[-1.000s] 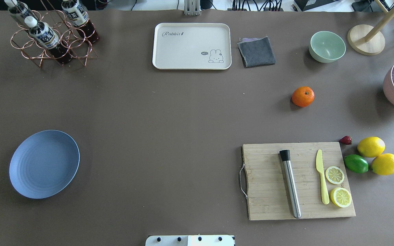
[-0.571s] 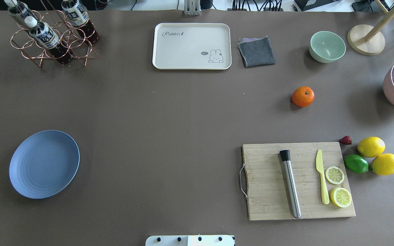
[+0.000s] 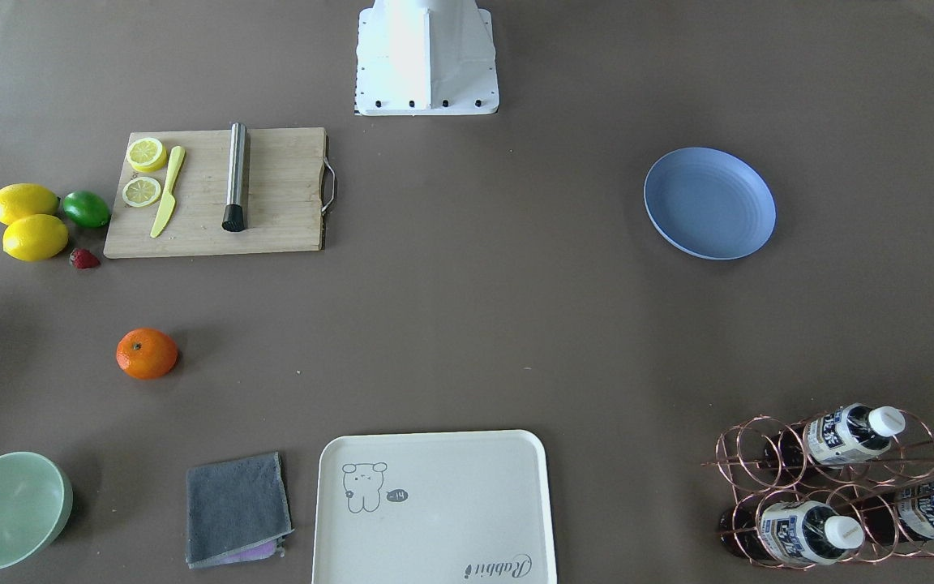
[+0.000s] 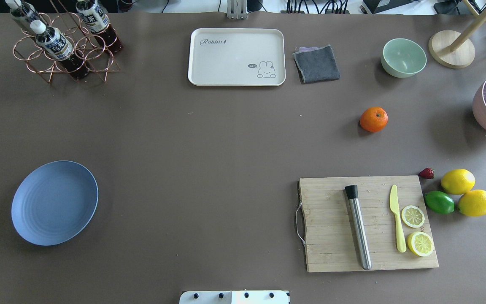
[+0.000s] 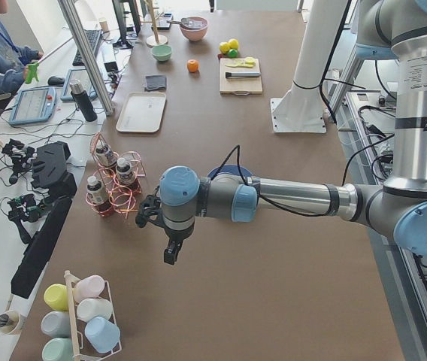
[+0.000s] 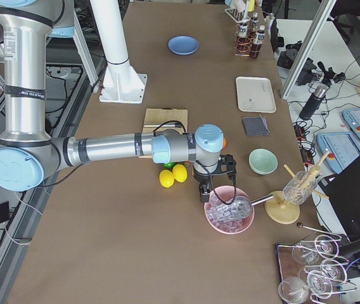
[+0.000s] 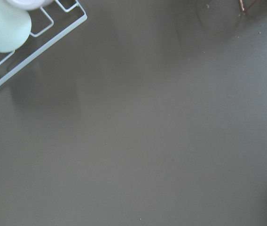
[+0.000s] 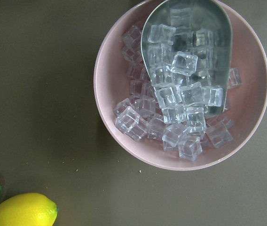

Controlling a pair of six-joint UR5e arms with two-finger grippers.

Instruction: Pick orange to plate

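Found the orange (image 4: 373,119) sitting by itself on the brown table (image 4: 226,139), on the robot's right side. Saw the green bowl (image 4: 403,57) and the gray cloth (image 4: 316,63) farther from the robot than the orange, and the wooden board (image 4: 331,223) closer to the robot. Spotted a little strawberry (image 4: 426,173), two lemons (image 4: 457,181) and a lime (image 4: 439,202) just beside that board. Found the plate (image 4: 54,202), round and blue, way over on the left side, well apart from the orange. Saw the right gripper (image 6: 203,193) up in the air by the pink bowl (image 8: 105,94) full of ice, past the lemons. Could not tell its fingers as spread or pressed together. Saw the left gripper (image 5: 170,254) hanging over bare table near the bottle rack (image 5: 116,184). Could not tell its fingers as spread or pressed together either.
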